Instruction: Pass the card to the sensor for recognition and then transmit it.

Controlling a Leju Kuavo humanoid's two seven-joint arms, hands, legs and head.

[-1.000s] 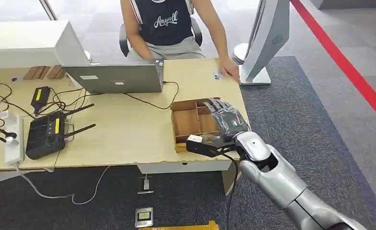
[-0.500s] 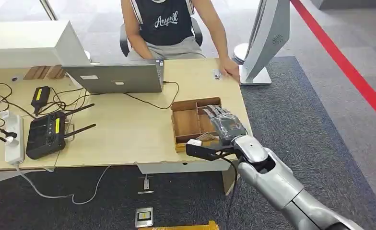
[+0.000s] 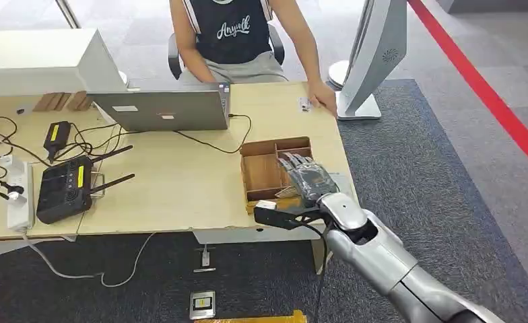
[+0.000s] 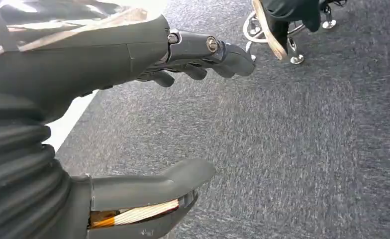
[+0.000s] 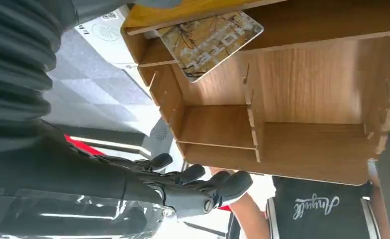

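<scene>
Right robot hand (image 3: 306,180) pulled back over tray (image 3: 260,172), wrist view reveals card (image 5: 209,41)

The right hand (image 3: 308,182) covers the near right compartment of the wooden tray (image 3: 261,171), so from the head view the card (image 5: 209,37) beneath its palm shows as a sliver. In the right wrist view, the tray's rim cuts off one edge of the card, and its print is too unclear to read. The small object (image 3: 305,103) on the surface beyond the hand, by the person's hand (image 3: 323,97), is too small to identify.
</scene>
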